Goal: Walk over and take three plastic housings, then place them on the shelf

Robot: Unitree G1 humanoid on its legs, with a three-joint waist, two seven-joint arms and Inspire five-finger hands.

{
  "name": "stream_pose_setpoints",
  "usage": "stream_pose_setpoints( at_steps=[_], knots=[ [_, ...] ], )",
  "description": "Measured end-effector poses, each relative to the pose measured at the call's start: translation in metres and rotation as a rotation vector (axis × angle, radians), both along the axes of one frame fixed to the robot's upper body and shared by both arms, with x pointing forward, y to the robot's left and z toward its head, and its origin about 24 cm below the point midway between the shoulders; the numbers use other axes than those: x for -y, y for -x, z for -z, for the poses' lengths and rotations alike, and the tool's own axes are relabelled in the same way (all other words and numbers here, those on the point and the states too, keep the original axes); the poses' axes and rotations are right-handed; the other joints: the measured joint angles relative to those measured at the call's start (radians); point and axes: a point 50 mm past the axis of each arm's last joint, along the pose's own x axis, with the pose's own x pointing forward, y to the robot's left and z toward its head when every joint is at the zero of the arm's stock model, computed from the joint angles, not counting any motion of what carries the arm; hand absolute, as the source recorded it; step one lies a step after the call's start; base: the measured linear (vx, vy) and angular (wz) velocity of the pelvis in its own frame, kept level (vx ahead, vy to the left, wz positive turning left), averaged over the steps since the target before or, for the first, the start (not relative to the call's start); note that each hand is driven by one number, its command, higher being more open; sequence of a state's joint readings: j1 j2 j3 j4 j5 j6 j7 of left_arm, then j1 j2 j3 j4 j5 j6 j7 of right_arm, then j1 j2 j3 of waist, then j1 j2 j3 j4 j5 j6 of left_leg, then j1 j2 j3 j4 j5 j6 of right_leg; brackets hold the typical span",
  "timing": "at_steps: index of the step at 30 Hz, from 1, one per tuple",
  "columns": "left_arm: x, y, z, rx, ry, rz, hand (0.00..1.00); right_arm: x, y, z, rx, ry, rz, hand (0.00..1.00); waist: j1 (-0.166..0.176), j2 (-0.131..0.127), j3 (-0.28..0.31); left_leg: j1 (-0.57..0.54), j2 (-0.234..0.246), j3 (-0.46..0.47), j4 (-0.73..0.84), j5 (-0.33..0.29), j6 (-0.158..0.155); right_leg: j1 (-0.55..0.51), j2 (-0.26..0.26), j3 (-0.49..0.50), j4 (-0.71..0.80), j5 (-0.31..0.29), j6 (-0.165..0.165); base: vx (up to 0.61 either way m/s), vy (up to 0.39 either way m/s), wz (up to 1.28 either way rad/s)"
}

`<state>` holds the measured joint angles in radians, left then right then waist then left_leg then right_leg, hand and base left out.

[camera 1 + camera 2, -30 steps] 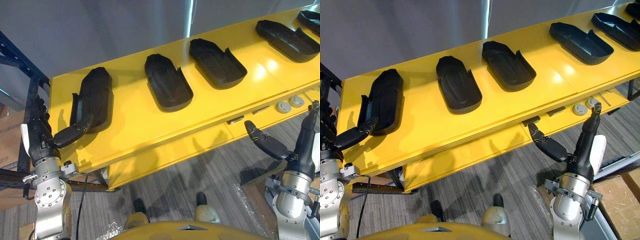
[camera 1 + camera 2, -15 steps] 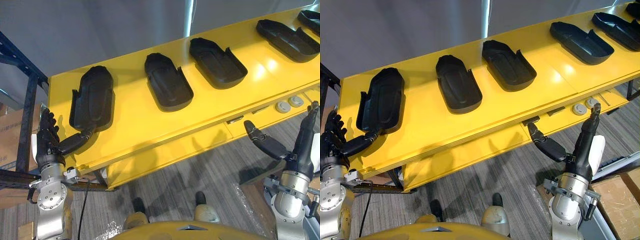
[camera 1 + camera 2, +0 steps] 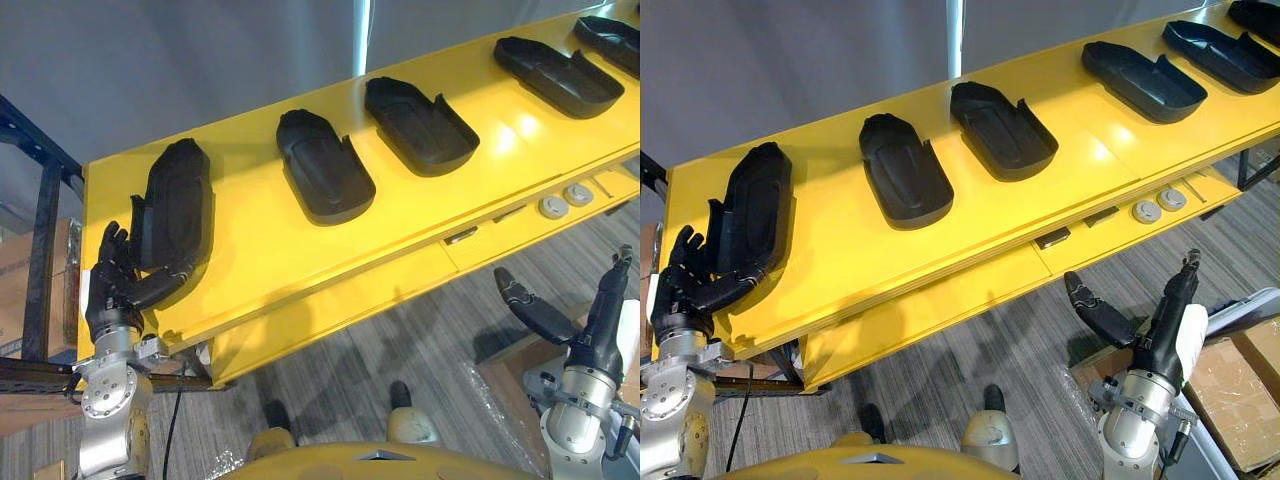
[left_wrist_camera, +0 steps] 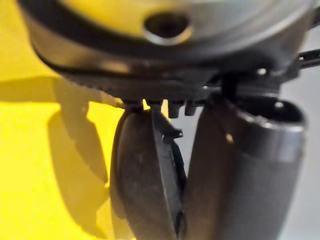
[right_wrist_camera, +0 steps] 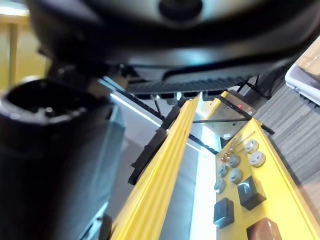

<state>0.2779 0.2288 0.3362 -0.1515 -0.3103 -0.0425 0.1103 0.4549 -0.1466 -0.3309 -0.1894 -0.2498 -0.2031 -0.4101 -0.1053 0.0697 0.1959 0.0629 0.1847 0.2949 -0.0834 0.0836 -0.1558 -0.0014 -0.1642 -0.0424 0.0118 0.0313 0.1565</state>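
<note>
Several black plastic housings lie in a row on the yellow table (image 3: 300, 250). The leftmost housing (image 3: 175, 215) lies at the table's left end. My left hand (image 3: 112, 285) is open at its near end, fingers against the left edge and thumb curled round the near right side. In the left wrist view the housing (image 4: 145, 175) sits wedged beside the thumb (image 4: 250, 165). Two more housings (image 3: 322, 165) (image 3: 418, 125) lie further right, hollow side up. My right hand (image 3: 592, 330) hangs open below the table's front edge, over the floor, holding nothing.
Three further housings (image 3: 555, 75) (image 3: 610, 30) lie at the table's far right. A lower yellow ledge (image 3: 500, 235) carries round grey parts (image 3: 560, 200). A dark metal rack (image 3: 40, 210) stands left of the table. Cardboard boxes (image 3: 1235, 375) sit on the floor at right.
The camera has shifted. My left hand has moved down beside the leftmost housing. The right hand has sunk a little lower.
</note>
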Motion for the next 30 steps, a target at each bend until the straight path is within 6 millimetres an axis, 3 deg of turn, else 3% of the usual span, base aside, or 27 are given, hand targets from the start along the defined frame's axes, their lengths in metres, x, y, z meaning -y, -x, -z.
stream_pose_setpoints(
  at_steps=[16, 30],
  knots=[
    [0.0036, -0.0019, 0.0012, -0.031, -0.009, 0.131, 1.00, 0.0002, 0.0000, 0.0030, -0.015, -0.007, -0.004, 1.00, 0.018, 0.014, -0.017, 0.000, 0.000, 0.001, 0.000, 0.000, -0.001, 0.006, 0.000, -0.001, -0.012, 0.002, 0.002, 0.00, 0.000, 0.00],
    [0.0051, -0.0017, 0.0035, -0.056, -0.003, 0.175, 1.00, 0.0007, 0.0002, 0.0028, -0.017, -0.004, -0.005, 1.00, 0.019, 0.010, -0.030, 0.000, 0.000, -0.001, 0.000, 0.000, -0.001, 0.009, 0.000, -0.006, -0.015, 0.002, 0.002, 0.00, 0.000, 0.00]
  ],
)
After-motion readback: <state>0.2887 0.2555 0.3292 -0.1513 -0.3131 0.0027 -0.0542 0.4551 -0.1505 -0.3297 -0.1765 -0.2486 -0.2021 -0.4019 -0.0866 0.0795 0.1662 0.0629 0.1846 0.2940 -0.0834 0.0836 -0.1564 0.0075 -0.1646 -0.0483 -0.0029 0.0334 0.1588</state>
